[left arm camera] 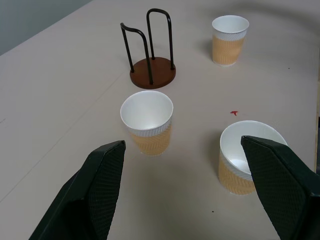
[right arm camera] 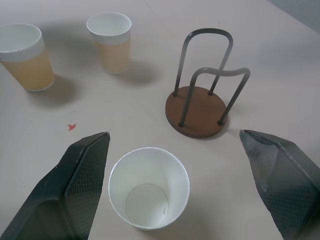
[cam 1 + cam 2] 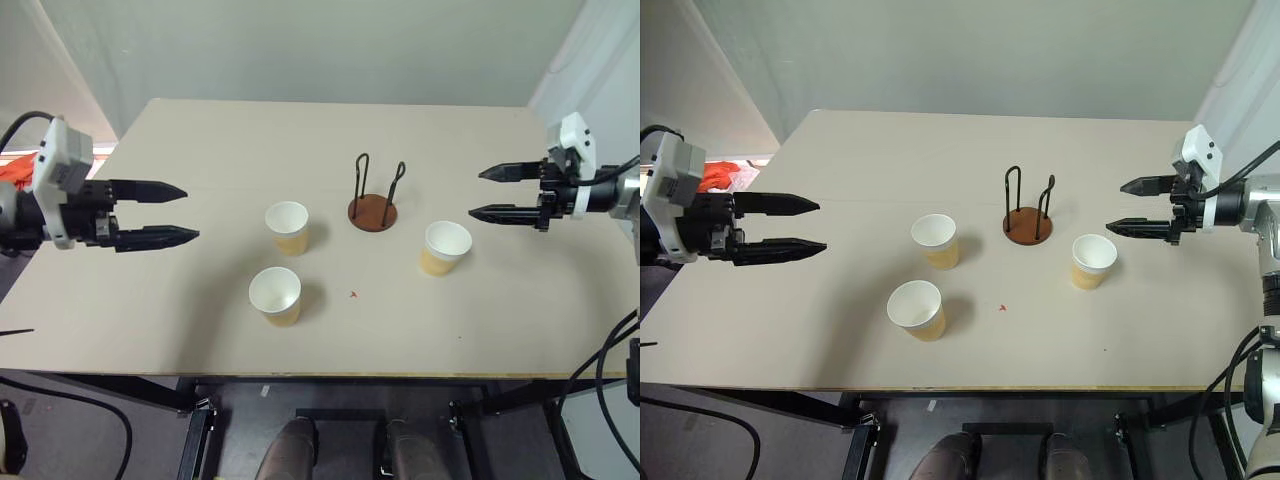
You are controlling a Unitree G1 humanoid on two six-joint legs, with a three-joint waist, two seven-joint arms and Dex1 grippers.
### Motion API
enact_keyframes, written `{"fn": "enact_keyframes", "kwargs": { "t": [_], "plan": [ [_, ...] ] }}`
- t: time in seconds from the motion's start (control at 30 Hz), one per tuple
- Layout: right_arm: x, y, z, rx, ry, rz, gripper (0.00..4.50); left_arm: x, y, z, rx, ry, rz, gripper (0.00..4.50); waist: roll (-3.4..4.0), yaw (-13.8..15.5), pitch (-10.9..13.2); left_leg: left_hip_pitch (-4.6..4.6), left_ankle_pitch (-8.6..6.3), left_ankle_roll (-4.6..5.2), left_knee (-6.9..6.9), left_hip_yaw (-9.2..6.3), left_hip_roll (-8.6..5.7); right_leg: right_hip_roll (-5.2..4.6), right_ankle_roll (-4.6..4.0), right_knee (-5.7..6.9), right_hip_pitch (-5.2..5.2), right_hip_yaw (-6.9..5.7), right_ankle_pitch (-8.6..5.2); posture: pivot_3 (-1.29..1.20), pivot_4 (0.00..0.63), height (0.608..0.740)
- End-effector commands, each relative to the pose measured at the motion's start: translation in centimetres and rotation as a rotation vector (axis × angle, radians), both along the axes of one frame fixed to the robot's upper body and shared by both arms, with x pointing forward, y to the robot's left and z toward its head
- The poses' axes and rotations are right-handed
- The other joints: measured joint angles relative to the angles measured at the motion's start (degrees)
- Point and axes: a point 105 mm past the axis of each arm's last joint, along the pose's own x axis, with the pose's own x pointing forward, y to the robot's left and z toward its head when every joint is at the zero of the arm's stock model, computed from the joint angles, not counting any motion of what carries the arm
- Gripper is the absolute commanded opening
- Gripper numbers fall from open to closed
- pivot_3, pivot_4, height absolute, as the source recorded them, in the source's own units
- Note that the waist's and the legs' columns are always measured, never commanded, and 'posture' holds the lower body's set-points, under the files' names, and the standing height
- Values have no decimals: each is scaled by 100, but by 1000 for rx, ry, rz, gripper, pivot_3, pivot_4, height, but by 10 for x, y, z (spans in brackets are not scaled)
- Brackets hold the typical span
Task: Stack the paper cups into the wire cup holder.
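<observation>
Standing upright on the table [image 3: 200,150], we see three paper cups [image 3: 287,228] around the empty wire cup holder [image 3: 373,208], two on its left, one on its right. Our left gripper [image 3: 178,213] and right gripper [image 3: 482,193] hover at opposite sides, fingers spread apart, holding nothing.

Showing as matt beige board: table [image 3: 200,300]. Looking like ribbed tan paper with smooth white rims: paper cups [image 1: 147,122]. Appearing as thin dark metal loops on a matt reddish-brown disc: wire cup holder [image 2: 200,112]. Bearing textured black pads: fingers [image 1: 97,190].
</observation>
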Motion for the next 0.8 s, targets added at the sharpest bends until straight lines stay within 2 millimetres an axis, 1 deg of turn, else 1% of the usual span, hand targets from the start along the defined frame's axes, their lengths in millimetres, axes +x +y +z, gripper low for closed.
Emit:
{"fn": "enact_keyframes", "kwargs": {
  "t": [0.03,0.1,0.2,0.3,0.33,0.43,0.57,0.63,0.8],
  "plan": [
    [-3,2,14,17,-53,14,4413,-1,0,10,11,-44,-4,4050,0,0,0,0,0,0,0,0,0,0,0,0,0,0,0,0,150,740],
    [-3,3,14,20,-60,14,4413,-1,0,10,11,-44,-3,4050,0,0,0,-1,0,0,0,0,0,0,0,-1,0,0,0,0,150,740],
    [4,7,21,53,-80,-8,4413,0,0,10,9,-45,-1,4050,0,0,0,0,0,0,0,0,1,0,1,-1,0,0,1,0,150,740],
    [15,23,23,103,-88,-44,4413,2,0,9,8,-49,2,4050,0,-8,0,3,1,-2,1,0,2,0,1,5,0,0,1,0,150,740],
    [19,31,22,130,-70,-60,4413,3,-1,8,8,-50,2,4050,0,-16,0,7,2,-2,1,0,2,0,1,9,0,0,1,0,150,740],
    [24,59,10,191,33,-87,4413,8,-5,7,6,-70,8,4050,0,-27,0,14,4,-7,2,0,6,2,0,20,0,0,0,0,150,740],
    [29,81,-1,241,116,-150,4413,16,-9,12,-2,-113,29,4050,0,-24,0,12,10,-16,2,-5,9,3,-2,28,-1,-8,-1,0,150,740],
    [30,88,-9,253,155,-163,4413,18,-12,13,-4,-124,27,4050,0,-3,0,9,10,-16,3,-7,8,3,-3,26,-2,-10,-1,0,150,740],
    [43,93,-21,270,205,-249,4413,17,-18,11,-5,-124,7,4050,-1,17,-1,0,9,-17,4,-11,4,2,-3,15,-3,-14,-1,0,150,740]
  ]
}}
